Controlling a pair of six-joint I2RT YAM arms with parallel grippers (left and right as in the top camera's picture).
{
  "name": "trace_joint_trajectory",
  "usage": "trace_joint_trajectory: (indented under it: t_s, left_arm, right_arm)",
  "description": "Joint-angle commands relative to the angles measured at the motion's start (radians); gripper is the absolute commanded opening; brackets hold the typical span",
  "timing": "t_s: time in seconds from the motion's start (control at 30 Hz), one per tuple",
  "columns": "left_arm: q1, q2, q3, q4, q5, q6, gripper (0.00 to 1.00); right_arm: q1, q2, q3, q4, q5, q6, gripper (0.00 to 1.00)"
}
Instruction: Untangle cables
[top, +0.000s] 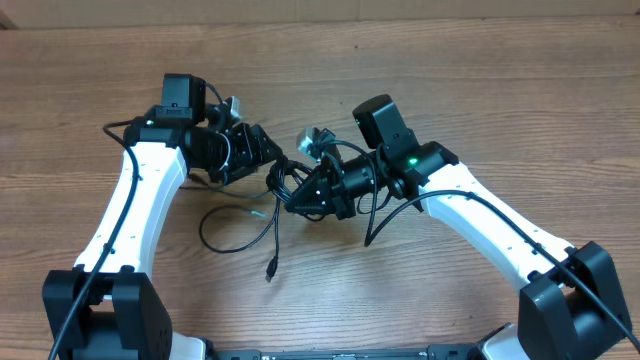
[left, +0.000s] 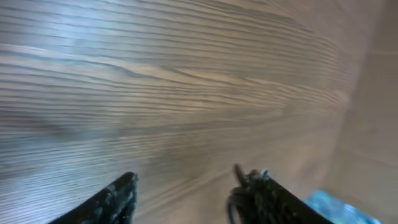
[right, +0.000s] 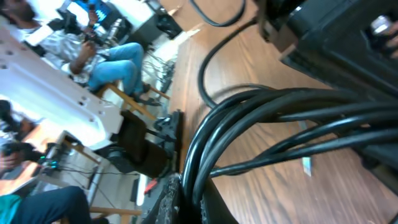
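The black cables (top: 272, 190) hang tangled from my right gripper, above the wooden table. One loop (top: 225, 225) trails toward the front and ends in a small plug (top: 269, 270). My right gripper (top: 298, 198) is shut on a bundle of several cable strands (right: 280, 118), which pass between its fingers (right: 189, 199). My left gripper (top: 268, 155) sits just behind the tangle. Its fingers (left: 186, 186) are spread apart over bare table, with a thin black cord (left: 239, 186) against the right finger.
A small pale tag (right: 306, 165) lies on the table by the cables. A blurred bright blue object (left: 339, 208) shows at the lower right of the left wrist view. The left arm's black body (right: 336, 31) is close above the bundle. People and chairs (right: 106, 68) are beyond the table edge.
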Motion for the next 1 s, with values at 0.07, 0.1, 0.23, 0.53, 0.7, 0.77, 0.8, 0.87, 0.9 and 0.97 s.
trace_joint_trajectory:
  t_s: [0.07, 0.1, 0.23, 0.53, 0.7, 0.77, 0.8, 0.87, 0.9, 0.97]
  left_arm:
    - [-0.009, -0.026, 0.007, 0.002, 0.128, 0.019, 0.60]
    - [-0.009, -0.026, 0.007, 0.002, 0.140, 0.016, 0.62]
    - [-0.010, -0.026, 0.007, 0.004, 0.226, -0.011, 0.70]
    - [-0.013, -0.026, 0.007, 0.005, 0.336, -0.178, 0.59]
    - [-0.014, -0.026, 0.007, 0.002, 0.307, -0.149, 0.38]
    - [-0.014, -0.026, 0.007, -0.006, 0.285, -0.136, 0.29]
    - [-0.014, -0.026, 0.007, -0.009, 0.277, -0.136, 0.25]
    - [-0.014, -0.026, 0.007, -0.008, 0.277, -0.137, 0.19]
    - [-0.014, -0.026, 0.007, -0.008, 0.276, -0.137, 0.16]
    - [-0.014, -0.026, 0.007, -0.009, 0.276, -0.135, 0.12]
  right_arm:
    - [0.011, -0.016, 0.009, 0.013, -0.090, -0.015, 0.04]
    - [0.011, -0.016, 0.009, 0.010, -0.080, -0.015, 0.04]
    - [0.011, -0.016, 0.009, 0.001, -0.024, -0.015, 0.04]
    - [0.022, -0.016, 0.009, 0.010, 0.024, -0.016, 0.04]
    - [0.025, -0.016, 0.009, 0.044, 0.041, -0.013, 0.04]
    - [0.025, -0.016, 0.009, 0.052, 0.082, 0.011, 0.04]
    - [0.025, -0.016, 0.009, 0.059, 0.105, 0.035, 0.04]
    - [0.025, -0.016, 0.009, 0.082, 0.145, 0.101, 0.04]
    - [0.025, -0.016, 0.009, 0.094, 0.163, 0.139, 0.04]
    - [0.025, -0.016, 0.009, 0.117, 0.202, 0.206, 0.04]
